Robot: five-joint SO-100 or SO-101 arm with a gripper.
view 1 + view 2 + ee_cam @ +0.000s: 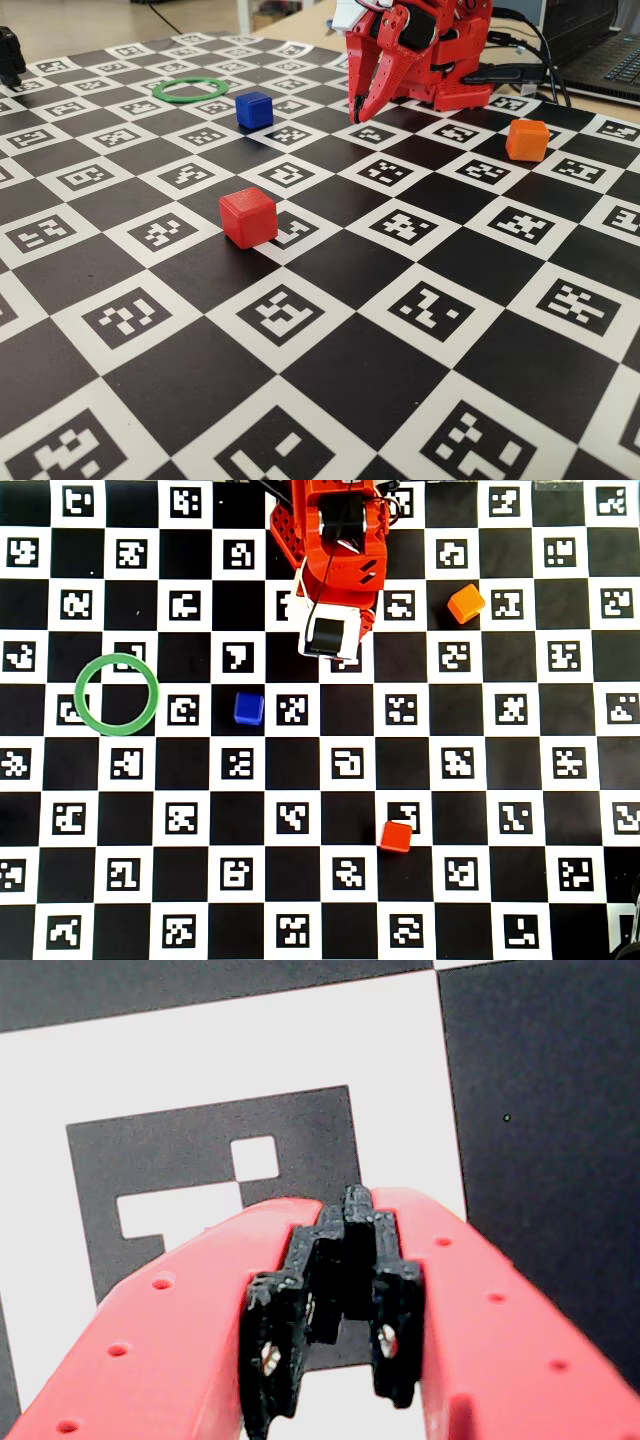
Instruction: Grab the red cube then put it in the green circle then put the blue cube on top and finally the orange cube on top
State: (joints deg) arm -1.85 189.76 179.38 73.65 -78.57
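Hanging closed and empty over the checkered marker board [330,370], the red pincer [362,108] grips nothing (tips meeting in the wrist view). Small matte red cube [248,217], blue cube [254,110], orange cube [527,140] and thin green ring [204,90] lie well apart.

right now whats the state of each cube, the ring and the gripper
red cube: loose on the board, not gripped
blue cube: alone on the board, outside the ring
orange cube: alone on the board, unstacked
green circle: flat, nothing inside
gripper: shut, holding nothing, tips pointing down at the board
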